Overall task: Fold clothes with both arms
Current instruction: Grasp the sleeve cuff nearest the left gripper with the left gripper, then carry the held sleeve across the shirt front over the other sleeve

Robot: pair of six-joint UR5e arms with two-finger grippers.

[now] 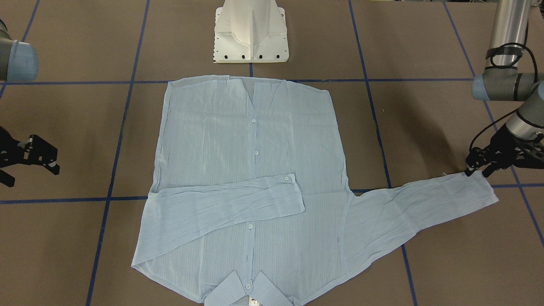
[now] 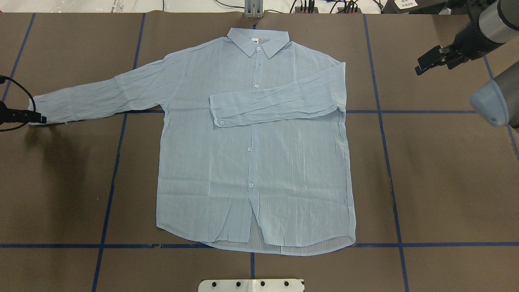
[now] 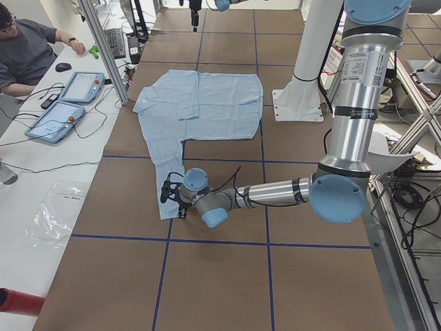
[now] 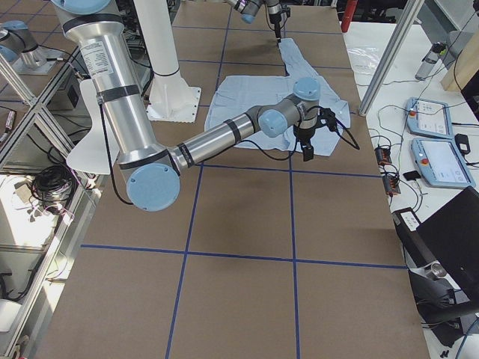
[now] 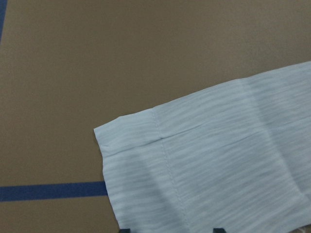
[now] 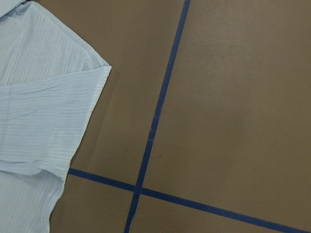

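At end of shirt's (image 2: 259,162) outstretched sleeve (image 2: 105,93), left gripper (image 1: 477,172) is hanging over cuff (image 5: 146,141), jaws parted, gripping nothing. Shirt is lying flat, buttons up; other sleeve (image 2: 275,103) is lying across its chest. Outstretched sleeve's long axis is running from cuff toward shirt, so you are probably folding inward next. Right gripper (image 2: 423,64), well off shirt's opposite side, is looking parted, empty.

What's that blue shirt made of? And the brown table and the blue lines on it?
The shirt looks like thin, light woven cloth, maybe cotton: it wrinkles finely, and overlapping layers show through near the hem. The table top looks like matte brown paper or board, with no shine. The blue lines look like stuck-on tape.
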